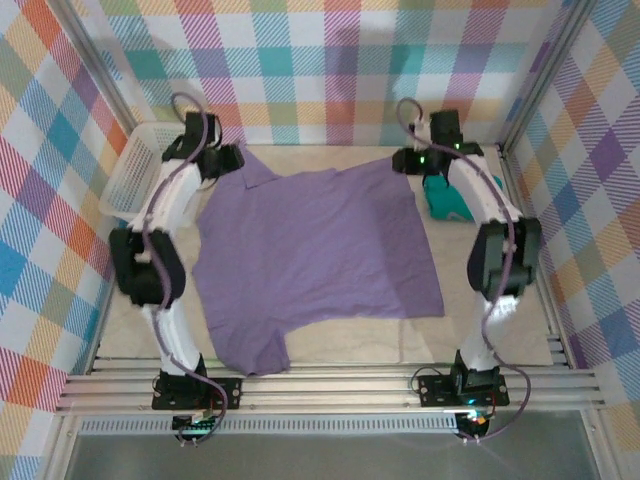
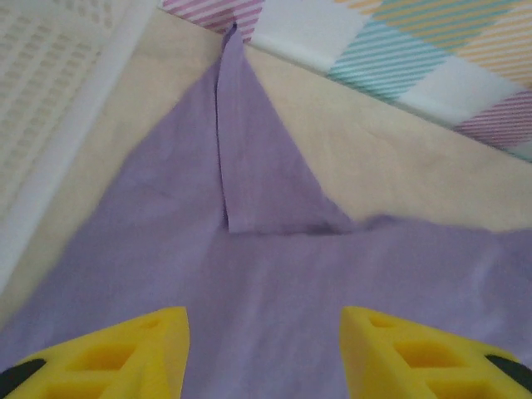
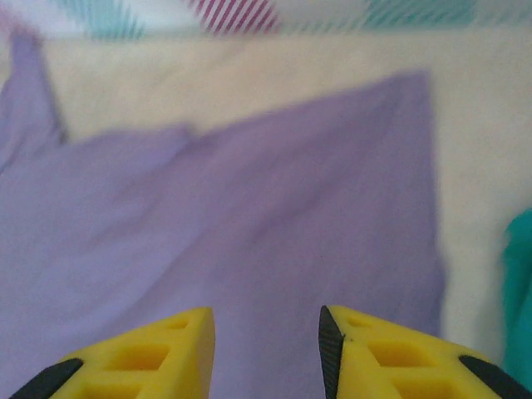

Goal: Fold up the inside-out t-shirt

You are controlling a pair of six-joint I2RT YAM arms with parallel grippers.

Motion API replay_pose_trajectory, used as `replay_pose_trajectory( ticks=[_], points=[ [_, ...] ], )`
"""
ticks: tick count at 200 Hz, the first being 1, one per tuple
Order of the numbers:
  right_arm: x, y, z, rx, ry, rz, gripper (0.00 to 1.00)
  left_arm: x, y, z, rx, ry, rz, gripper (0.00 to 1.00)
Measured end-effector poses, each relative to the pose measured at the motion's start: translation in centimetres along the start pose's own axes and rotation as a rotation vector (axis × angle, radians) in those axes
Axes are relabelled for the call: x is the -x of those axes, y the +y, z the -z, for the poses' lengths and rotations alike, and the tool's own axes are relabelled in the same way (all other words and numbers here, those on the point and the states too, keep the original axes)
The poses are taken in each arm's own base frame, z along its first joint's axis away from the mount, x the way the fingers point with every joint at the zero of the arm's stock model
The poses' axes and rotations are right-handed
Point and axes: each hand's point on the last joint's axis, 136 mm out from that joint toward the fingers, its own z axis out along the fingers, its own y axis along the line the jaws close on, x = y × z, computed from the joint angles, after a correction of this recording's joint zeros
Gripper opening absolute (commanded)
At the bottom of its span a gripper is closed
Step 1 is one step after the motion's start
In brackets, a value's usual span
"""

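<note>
The lavender-purple cotton t-shirt [image 1: 315, 255] lay flat on the beige worktop [image 1: 430, 345], seemingly ready for folding. The left pincer [image 2: 264, 337] and right pincer [image 3: 266, 337] hung apart, empty, over its far edge.

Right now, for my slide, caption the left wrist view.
Left gripper open over the lavender t-shirt, its sleeve reaching toward the plaid wall, white basket alongside.
</note>
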Motion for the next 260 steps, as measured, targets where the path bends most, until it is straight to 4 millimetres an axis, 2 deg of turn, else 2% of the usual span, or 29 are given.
replay_pose_trajectory(
  ticks=[15,30,40,51,66,81,100,114,130,147,176,191,207,233,260],
  points=[
    [-4.8,3.0,1.2,0.061,0.053,-0.006,0.42,-2.9,-0.1,3.5,-0.066,-0.018,0.056,0.51],
    [-10.2,5.4,1.0,0.120,0.130,-0.022,0.43,-6.1,-0.3,4.7,-0.126,-0.002,0.088,0.52],
    [-13.9,6.4,0.3,0.163,0.200,-0.050,0.41,-9.0,0.0,4.1,-0.142,0.047,0.102,0.52],
    [-16.7,7.0,-1.0,0.200,0.274,-0.086,0.40,-12.4,0.7,2.7,-0.136,0.124,0.114,0.52],
    [-18.0,7.2,-3.1,0.238,0.316,-0.130,0.40,-16.5,1.9,0.1,-0.102,0.241,0.131,0.51],
    [-18.0,7.0,-4.6,0.252,0.310,-0.149,0.41,-18.6,2.8,-1.9,-0.075,0.303,0.141,0.52],
    [-17.1,6.7,-5.2,0.260,0.277,-0.154,0.41,-18.8,3.2,-2.9,-0.061,0.301,0.140,0.52],
    [-15.1,6.6,-5.7,0.274,0.232,-0.158,0.41,-17.9,3.3,-3.2,-0.054,0.270,0.132,0.53],
    [-12.2,5.9,-7.0,0.272,0.163,-0.166,0.41,-15.7,3.1,-4.5,-0.045,0.225,0.131,0.53],
    [-9.7,3.9,-8.5,0.230,0.110,-0.204,0.41,-13.2,3.4,-6.6,-0.023,0.183,0.130,0.54],
    [-7.3,0.8,-11.2,0.131,0.095,-0.262,0.41,-11.8,4.7,-10.2,0.036,0.190,0.132,0.54],
    [-6.6,-0.5,-12.5,0.083,0.099,-0.290,0.40,-11.6,5.1,-11.8,0.070,0.217,0.123,0.54],
    [-6.8,-1.6,-13.5,0.040,0.122,-0.315,0.39,-11.6,5.3,-12.9,0.094,0.245,0.112,0.53],
    [-7.0,-3.5,-14.7,-0.028,0.166,-0.365,0.36,-10.2,4.5,-14.3,0.091,0.263,0.091,0.52],
    [-5.2,-5.1,-15.3,-0.075,0.156,-0.388,0.34,-8.7,3.5,-16.1,0.079,0.269,0.068,0.53]
  ],
)
